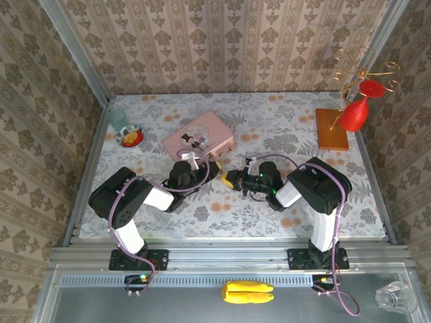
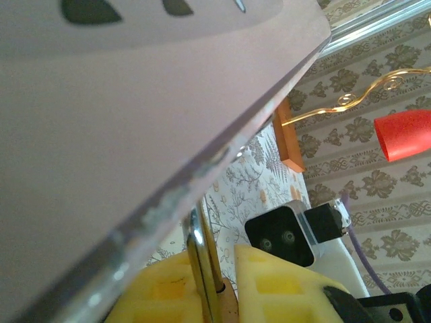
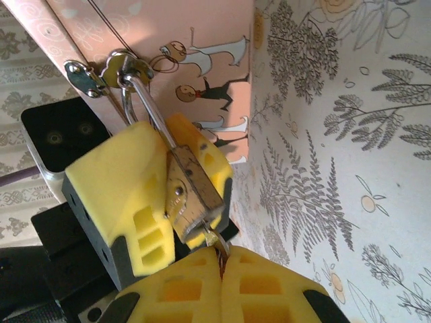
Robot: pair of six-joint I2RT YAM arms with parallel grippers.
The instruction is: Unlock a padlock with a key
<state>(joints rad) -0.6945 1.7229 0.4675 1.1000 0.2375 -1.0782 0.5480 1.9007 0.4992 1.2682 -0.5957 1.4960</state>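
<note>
The padlock (image 3: pixel 192 195) hangs by its shackle (image 3: pixel 141 101) from the little hasp (image 3: pixel 101 70) on the side of the pink tin (image 3: pixel 168 27), which sits left of centre on the tabletop (image 1: pixel 303 134). The left pincer (image 1: pixel 214 172) has its jaws drawn narrow, and its yellow pads (image 3: pixel 128 195) clamp the brass body on both flat faces. At the keyhole end a sliver of silvery metal, the key (image 3: pixel 217 241) by my reckoning, runs from the body straight into the right pincer (image 3: pixel 222 266). That pincer's tips are pinched tight together on it, and most of the key is buried between them.

From where I stand, the step in hand is the turn. To do it well, the right wrist should roll about the key's own line, with no sideways lean that could bind or bend the blade. The left pincer has to hold the body dead steady against that twist, or the lock will simply spin on the hasp and drag the light tin across the cloth. Once the key gives, a gentle pull of the body away from the shackle should open it.
</note>
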